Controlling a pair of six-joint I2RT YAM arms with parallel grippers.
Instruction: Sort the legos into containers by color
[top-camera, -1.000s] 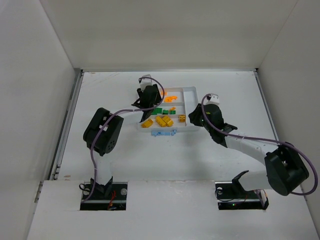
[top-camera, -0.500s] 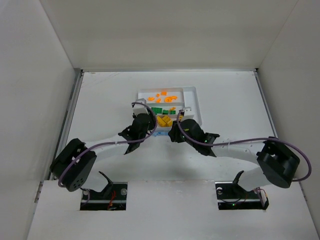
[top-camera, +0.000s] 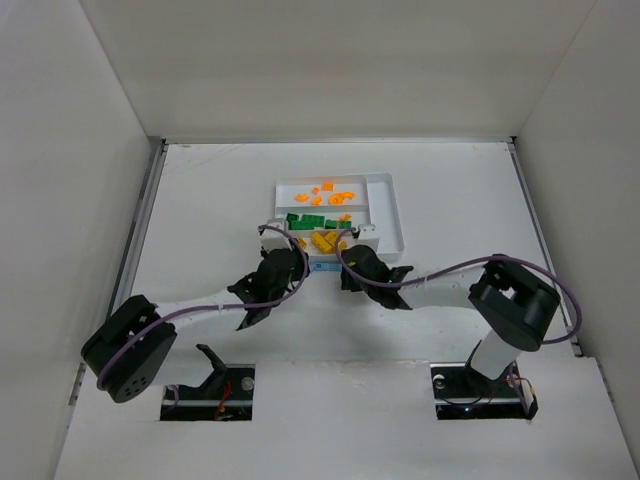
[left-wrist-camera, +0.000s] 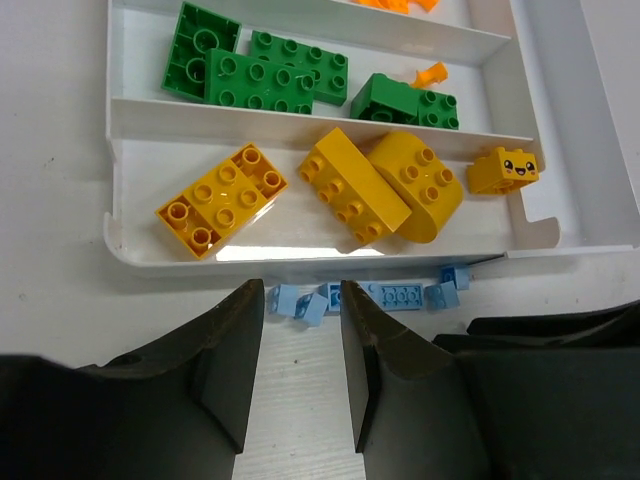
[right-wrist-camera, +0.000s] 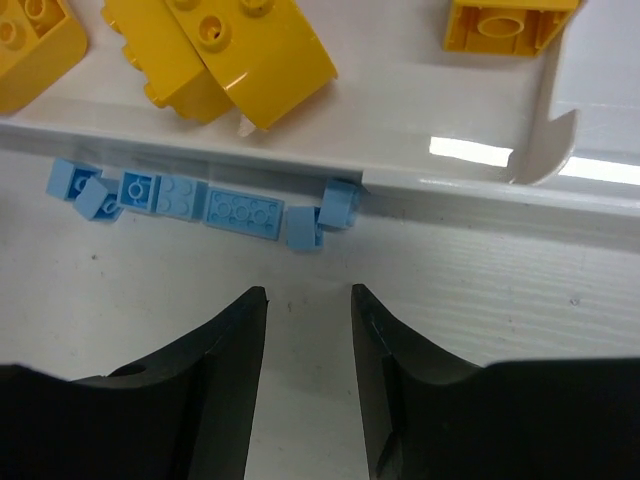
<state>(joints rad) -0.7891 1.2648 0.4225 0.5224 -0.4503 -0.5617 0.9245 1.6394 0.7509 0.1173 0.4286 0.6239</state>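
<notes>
The black left pincer (left-wrist-camera: 300, 320) and black right pincer (right-wrist-camera: 308, 330) hovered low over the white desk (top-camera: 200, 200), jaws apart and empty. Small light-blue plastic bricks (right-wrist-camera: 240, 212) lay in a row just beside the near wall of the shallow white sectioned plastic tray (left-wrist-camera: 300, 262).

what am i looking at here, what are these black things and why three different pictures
Two robot arms are bolted at the near edge of a table. The wide picture comes from a fixed camera above. The other two come from a camera on each wrist, so the black prongs are that gripper's own fingers. The left gripper and right gripper are both open, holding nothing. A white divided tray holds orange bricks, green bricks and yellow bricks. Light blue bricks lie on the table just outside its near wall.
</notes>
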